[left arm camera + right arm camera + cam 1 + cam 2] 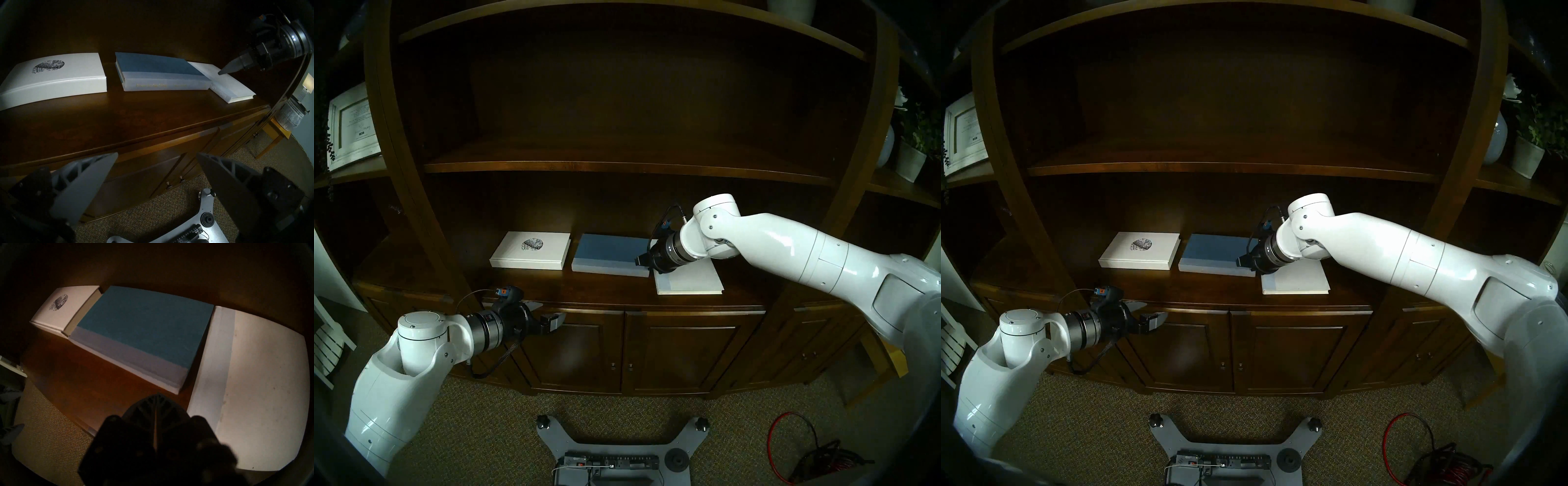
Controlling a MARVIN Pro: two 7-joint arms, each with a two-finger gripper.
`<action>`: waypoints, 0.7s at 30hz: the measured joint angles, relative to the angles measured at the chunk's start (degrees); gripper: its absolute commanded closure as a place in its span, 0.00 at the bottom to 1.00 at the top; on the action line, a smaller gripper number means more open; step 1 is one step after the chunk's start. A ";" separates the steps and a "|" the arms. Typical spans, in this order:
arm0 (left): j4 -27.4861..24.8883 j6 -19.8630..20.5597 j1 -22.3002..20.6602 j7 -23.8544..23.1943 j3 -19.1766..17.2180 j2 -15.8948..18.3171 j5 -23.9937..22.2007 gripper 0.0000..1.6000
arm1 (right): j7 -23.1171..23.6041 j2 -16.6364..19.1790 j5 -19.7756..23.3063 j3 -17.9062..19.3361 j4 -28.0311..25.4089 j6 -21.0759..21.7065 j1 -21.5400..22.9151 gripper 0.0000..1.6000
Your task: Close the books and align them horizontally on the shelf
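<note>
Three closed books lying flat on shelf [551, 288]: emblem book [530, 250], blue book [611, 254], plain white book [690, 280]. My right gripper [220, 72] hovering, jaws together, empty; my left gripper [156, 159] idling, jaws apart.

Three closed books lie flat in a row on the shelf [602, 292]: emblem book [531, 250] left, middle book [609, 255], plain book [690, 281] right, nearest the front edge.

You are looking at dim, warm-toned pictures: the bookcase [619, 101] is sinking into near-black brown, while the white arm [806, 251] is catching glare along its shell. A lamp is showing at the far right of the left wrist view. Fisheye bending is curving the boards, and a dark rim is closing every view. The right wrist view is running darkest, its own fingers [144, 412] blurred, nearly black.
</note>
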 measured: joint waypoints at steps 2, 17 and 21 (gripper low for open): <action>-0.08 0.00 -0.01 0.00 -0.01 0.00 0.00 0.00 | 0.45 1.21 -0.05 0.01 -1.66 -0.16 -0.36 1.00; -0.71 -0.04 -0.03 0.01 -0.12 0.00 0.00 0.00 | 7.40 10.81 -3.71 1.40 -10.41 -5.77 -4.58 0.06; -0.83 -0.05 -0.03 0.03 -0.15 0.00 0.01 0.00 | 11.33 13.36 -6.22 1.69 -11.56 -8.94 -5.75 0.09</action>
